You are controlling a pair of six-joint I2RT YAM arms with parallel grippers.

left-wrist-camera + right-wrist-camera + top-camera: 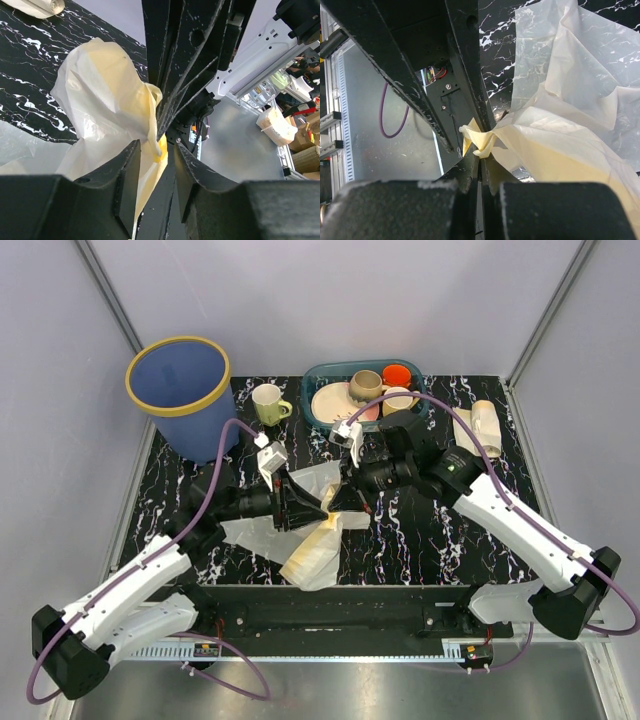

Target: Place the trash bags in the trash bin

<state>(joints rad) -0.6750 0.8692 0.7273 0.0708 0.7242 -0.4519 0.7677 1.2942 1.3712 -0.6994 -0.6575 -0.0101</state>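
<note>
Over the table [420,540], the right pincer [481,167] clamps the trash bags [314,548]; the left pincer [170,167] is right beside it; arms [505,515] hide the grip from above.

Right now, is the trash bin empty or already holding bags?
Empty: the trash bin shows only bare blue inside; the trash bags are out on the table.

The trash bags [314,554] lie beneath the left claw [320,510] and right claw [346,502], the trash bin [186,430] well behind the left.
</note>
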